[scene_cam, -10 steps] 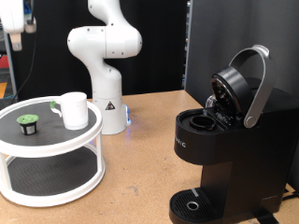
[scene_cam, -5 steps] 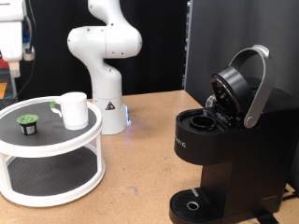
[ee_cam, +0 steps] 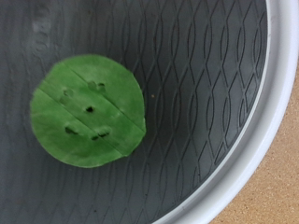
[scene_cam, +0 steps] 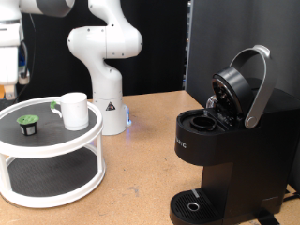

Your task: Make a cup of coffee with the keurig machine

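Note:
The small white cup [scene_cam: 74, 110] stands on the top tier of a round white two-tier stand [scene_cam: 56, 147] at the exterior view's left. A small dark pod with a green top [scene_cam: 29, 123] sits beside it on the same tier. The pod's green top [ee_cam: 87, 110] fills much of the wrist view, on dark patterned matting. The gripper [scene_cam: 9, 86] hangs at the exterior view's top left edge, above the stand and the pod; its fingers do not show in the wrist view. The black keurig machine [scene_cam: 230, 155] stands at the right with its lid [scene_cam: 242, 86] raised and the pod chamber open.
The white robot base [scene_cam: 105, 66] stands behind the stand, with a small blue light low on it. The stand's lower tier [scene_cam: 47, 173] has a dark mat. The machine's round drip base [scene_cam: 192, 205] is at the bottom. The tabletop is brown wood.
The robot's hand has come down at the exterior view's top left, closer above the stand. The cup, pod and machine have not moved.

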Robot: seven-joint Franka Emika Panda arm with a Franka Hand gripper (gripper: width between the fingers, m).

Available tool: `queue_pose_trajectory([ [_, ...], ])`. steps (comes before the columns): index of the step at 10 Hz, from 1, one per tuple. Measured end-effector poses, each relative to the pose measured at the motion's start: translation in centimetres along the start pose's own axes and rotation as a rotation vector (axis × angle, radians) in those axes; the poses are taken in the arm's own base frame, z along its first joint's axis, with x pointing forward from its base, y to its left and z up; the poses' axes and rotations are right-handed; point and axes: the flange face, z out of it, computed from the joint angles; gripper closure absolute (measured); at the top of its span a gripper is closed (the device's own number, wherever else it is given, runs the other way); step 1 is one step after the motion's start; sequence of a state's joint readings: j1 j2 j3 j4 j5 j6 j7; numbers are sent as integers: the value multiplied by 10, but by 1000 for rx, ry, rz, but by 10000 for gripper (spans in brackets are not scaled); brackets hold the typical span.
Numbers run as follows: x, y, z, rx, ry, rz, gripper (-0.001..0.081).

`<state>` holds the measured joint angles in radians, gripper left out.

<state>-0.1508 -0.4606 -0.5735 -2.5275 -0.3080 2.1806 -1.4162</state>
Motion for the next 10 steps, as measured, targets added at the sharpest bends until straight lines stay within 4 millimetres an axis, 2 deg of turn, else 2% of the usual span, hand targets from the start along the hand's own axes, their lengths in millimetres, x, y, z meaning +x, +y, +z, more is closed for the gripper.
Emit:
queue_pose_trajectory([
  [3,5,-1,25,15,-12,-7,3],
  [10,17,-34,73,15,-16,-62,3],
])
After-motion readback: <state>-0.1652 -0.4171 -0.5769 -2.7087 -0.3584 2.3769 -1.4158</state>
